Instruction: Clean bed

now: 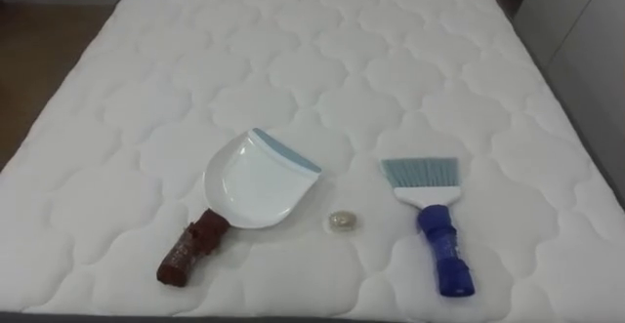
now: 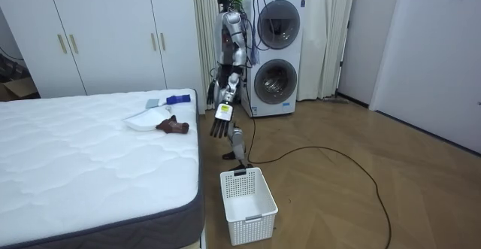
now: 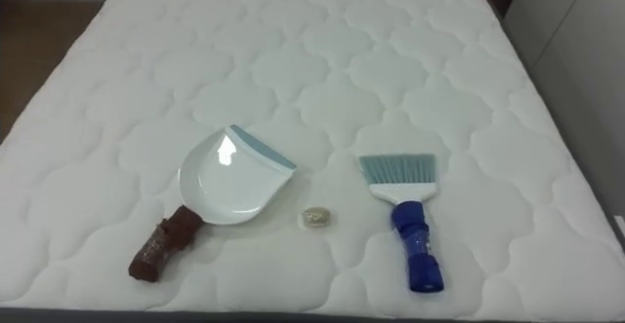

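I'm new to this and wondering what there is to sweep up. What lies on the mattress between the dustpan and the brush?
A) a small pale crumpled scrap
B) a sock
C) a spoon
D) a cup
A: a small pale crumpled scrap lies on the mattress in the gap between the dustpan and the brush, touching neither.

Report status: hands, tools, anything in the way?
Left hand hanging open beside the mattress, holding nothing. Dustpan and brush lying untouched on it, small scrap between them. Nothing blocking them.
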`<state>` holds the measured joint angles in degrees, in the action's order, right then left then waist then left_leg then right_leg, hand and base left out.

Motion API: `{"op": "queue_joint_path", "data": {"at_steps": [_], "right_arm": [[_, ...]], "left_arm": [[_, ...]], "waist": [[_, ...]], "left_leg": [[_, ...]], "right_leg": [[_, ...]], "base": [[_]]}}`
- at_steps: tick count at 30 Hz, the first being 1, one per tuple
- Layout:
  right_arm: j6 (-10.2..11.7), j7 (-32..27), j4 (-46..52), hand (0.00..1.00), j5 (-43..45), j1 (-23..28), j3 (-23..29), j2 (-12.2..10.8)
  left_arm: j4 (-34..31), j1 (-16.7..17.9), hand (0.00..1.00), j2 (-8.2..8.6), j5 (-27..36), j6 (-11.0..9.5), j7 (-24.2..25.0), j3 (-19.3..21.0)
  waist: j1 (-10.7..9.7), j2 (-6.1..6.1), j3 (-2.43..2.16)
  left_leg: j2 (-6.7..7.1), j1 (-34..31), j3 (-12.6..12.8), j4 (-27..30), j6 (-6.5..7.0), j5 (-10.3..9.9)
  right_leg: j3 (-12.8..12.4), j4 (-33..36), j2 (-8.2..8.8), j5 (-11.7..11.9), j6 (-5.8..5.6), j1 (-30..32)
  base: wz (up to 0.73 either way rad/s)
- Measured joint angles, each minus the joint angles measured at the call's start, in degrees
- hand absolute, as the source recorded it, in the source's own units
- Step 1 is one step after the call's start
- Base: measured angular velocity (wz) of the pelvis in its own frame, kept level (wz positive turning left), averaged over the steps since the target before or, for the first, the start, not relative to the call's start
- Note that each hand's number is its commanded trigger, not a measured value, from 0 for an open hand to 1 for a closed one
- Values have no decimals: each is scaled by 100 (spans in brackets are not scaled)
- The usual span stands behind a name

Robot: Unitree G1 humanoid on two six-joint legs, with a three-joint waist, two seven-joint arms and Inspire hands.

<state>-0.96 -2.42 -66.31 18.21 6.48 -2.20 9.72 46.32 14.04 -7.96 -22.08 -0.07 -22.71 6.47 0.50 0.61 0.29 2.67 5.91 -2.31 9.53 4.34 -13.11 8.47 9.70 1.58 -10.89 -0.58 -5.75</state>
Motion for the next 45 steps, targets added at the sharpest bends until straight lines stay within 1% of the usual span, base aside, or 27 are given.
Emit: {"op": "queue_joint_path", "data": {"at_steps": [1, 3, 4, 5, 7, 9, 10, 12, 13, 14, 16, 19, 23, 25, 29, 32, 34, 36, 40, 42, 43, 45], "right_arm": [[38, 0, 9, 0, -14, -3, 0, 5], [220, 0, -1, 0, -20, -1, 2, 5], [250, 0, -1, 0, -18, 2, 2, 6], [293, -1, -1, 0, -18, 0, 3, 6], [362, -11, 0, 0, -29, -6, 1, 7], [408, -52, -4, 0, -55, 3, -24, 16], [412, -54, -4, 0, -82, 1, -43, 19], [425, -52, -10, 0, -231, 3, -45, 19], [435, -50, -11, 0, -260, 8, -44, 18], [481, -42, -12, 0, -298, 36, -45, 17], [485, 0, -12, 0, -404, 46, -45, 19], [494, 29, -12, 0, -452, 35, -44, 19], [528, 77, -10, 0, -446, 24, -43, 16], [530, 116, -5, 0, -446, 23, -41, 17], [543, 194, -6, 0, -450, 24, -38, 21], [543, 186, -10, 0, -467, 35, -36, 25], [543, 171, -9, 0, -472, 33, -35, 31], [543, 159, -7, 0, -512, 22, -37, 38], [537, 112, -38, 0, -679, 30, -35, 46], [532, 111, -40, 0, -699, 26, -43, 62], [528, 111, -40, 0, -706, 21, -48, 67], [505, 144, -135, 0, -779, -107, -128, 117]], "left_arm": [[-66, -11, 0, -1, 0, -64, -55, -5], [-427, -34, 0, 1, 0, -211, -232, -34], [-526, -33, 0, 0, 2, -238, -300, -66], [-704, -34, 0, 0, 3, -313, -433, -131], [-861, -51, 0, -5, -5, -465, -619, -228], [-1151, -58, 0, -8, -7, -534, -728, -341], [-1207, -69, 0, -8, -8, -551, -750, -363], [-1223, -165, 0, -25, -10, -693, -820, -472], [-1223, -182, 0, -27, -10, -715, -820, -487], [-1223, -196, 0, -31, -10, -755, -820, -502], [-1223, -208, 0, -49, -10, -759, -819, -532], [-1223, -330, 0, -84, -17, -774, -816, -554], [-1223, -455, 0, -194, -14, -871, -802, -556], [-1223, -491, 0, -226, -15, -907, -794, -555], [-1223, -547, 0, -229, -25, -914, -785, -556], [-1223, -547, 0, -229, -71, -913, -786, -562], [-1223, -546, 0, -229, -71, -913, -786, -568], [-1223, -546, 0, -240, -67, -909, -785, -591], [-1149, -568, 0, -239, -72, -904, -754, -684], [-1010, -605, 0, -234, -72, -896, -667, -742], [-981, -614, 0, -233, -72, -883, -655, -767], [-892, -725, 0, -226, -78, -814, -619, -865]], "waist": [[-6, -2, -1], [-26, 1, -4], [-28, 0, -5], [-23, 3, -10], [-4, -2, -22], [-6, -2, -23], [-5, -1, -23], [-10, 0, -21], [-13, 4, -16], [-14, 16, -13], [-25, 24, -10], [-19, 50, 3], [-31, 73, 9], [-26, 75, 6], [-44, 83, -10], [-62, 67, -18], [-107, 49, -25], [-179, 29, -22], [-189, -4, -24], [-190, -36, -25], [-194, -41, -32], [-192, -50, -29]], "left_leg": [[-1, -11, -1, 2, 0, 0], [-9, -27, 12, -4, -1, 1], [-9, -27, 14, -3, -1, 1], [-9, -27, 20, -4, -1, 1], [-10, -26, 53, -3, 0, 1], [-11, -19, 91, 4, -1, 5], [-11, -18, 97, 5, -2, 5], [-10, 0, 97, 7, -2, 5], [-10, 16, 96, 5, -2, 5], [-8, 63, 96, -5, -2, 5], [-8, 76, 98, -6, -2, 5], [-12, 68, 142, -6, -3, 5], [-10, 49, 141, -7, -3, 5], [-9, 34, 141, -13, -3, 4], [-10, -34, 137, -12, -2, 4], [-7, -32, 140, -2, -2, 4], [-5, -34, 140, 1, -2, 4], [-6, -40, 142, 0, -2, 4], [-10, -49, 180, 10, -2, 4], [-12, -88, 192, 11, -2, 4], [-12, -120, 193, 15, -2, 4], [-11, -248, 194, 58, -2, 4]], "right_leg": [[12, 0, 1, 1, 0, 4], [27, 4, -1, 2, 2, 25], [27, 4, -1, 2, 2, 25], [27, 4, 0, 2, 2, 24], [6, -2, 0, 1, 2, 24], [-30, -10, 2, 1, 2, 23], [-32, -12, 2, 1, 2, 22], [-35, -30, 4, 1, 2, 4], [-38, -40, 4, 1, 2, -12], [-45, -90, 4, 1, 2, -58], [-41, -110, 4, 1, 1, -94], [-10, -110, 3, 2, 2, -85], [9, -108, 5, 3, 0, -68], [16, -107, 6, 4, -2, -68], [23, -99, 5, 8, -3, -6], [15, -99, 7, 14, -5, -10], [27, -100, 13, 14, -6, -16], [37, -100, 15, 14, -7, -12], [41, -101, 15, 14, -6, -10], [42, -101, 15, 14, -6, 29], [43, -96, 15, 14, -6, 59], [69, -79, 21, 17, -3, 199]], "base": [[5], [2], [0], [0], [-3], [-7], [-5], [-2], [-4], [-5], [-2], [5], [0], [0], [0], [0], [0], [0], [0], [0], [0], [5]]}}
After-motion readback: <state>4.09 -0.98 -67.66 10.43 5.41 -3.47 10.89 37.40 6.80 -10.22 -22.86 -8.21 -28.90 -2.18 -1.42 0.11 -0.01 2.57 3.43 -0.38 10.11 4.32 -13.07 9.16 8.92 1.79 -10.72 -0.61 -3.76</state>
